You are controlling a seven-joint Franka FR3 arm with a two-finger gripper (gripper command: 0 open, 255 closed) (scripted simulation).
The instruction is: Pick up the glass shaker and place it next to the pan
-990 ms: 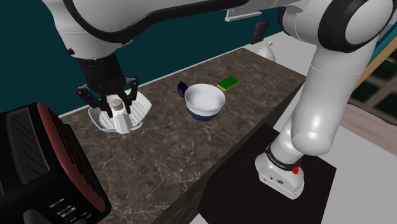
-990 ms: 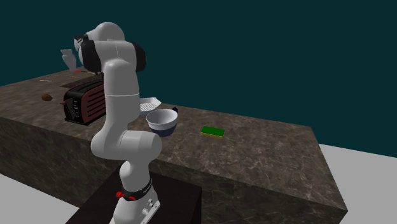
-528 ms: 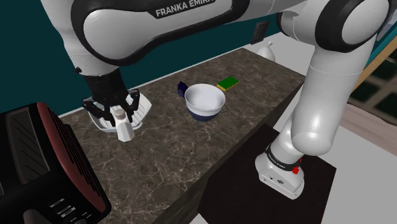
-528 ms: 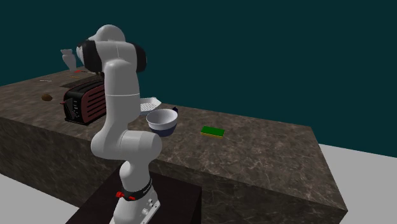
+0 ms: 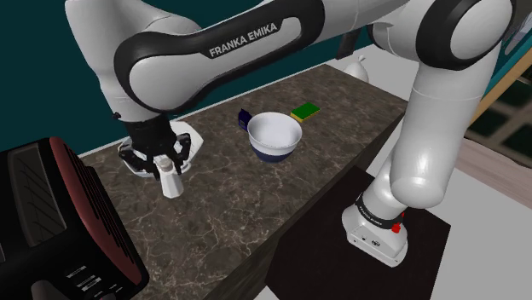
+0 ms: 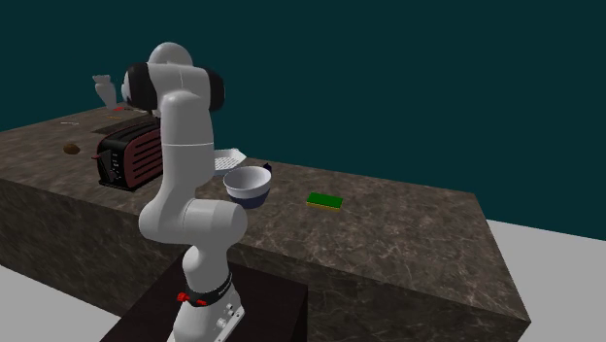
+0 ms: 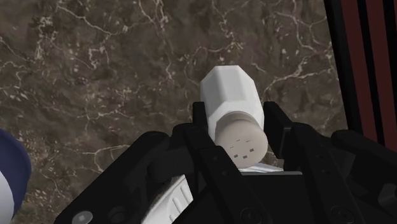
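Note:
A plain white shaker [image 5: 171,181] with a holed cap [image 7: 245,144] is clasped by my black gripper [image 5: 160,160], which is shut on its upper part. The shaker hangs upright at or just above the dark marble counter; I cannot tell whether it touches. In the wrist view the fingers [image 7: 277,125] press its sides, the gripper [image 7: 236,127] around the cap end. The ridged white pan [image 5: 193,140] lies just behind the gripper, toward the wall, partly hidden by the hand. The pan [image 6: 230,155] also peeks out beside the arm in the second exterior view.
A black and dark red toaster [image 5: 51,222] stands close at the shoulder view's left. A white bowl with a blue outside [image 5: 274,136] sits to the right, a green sponge [image 5: 304,111] beyond it. The counter's front edge [image 5: 281,230] runs nearby.
The gripper has carried the shaker from over the pan toward the counter's front and lower, so it now hangs beside the pan. The grip has stayed shut.

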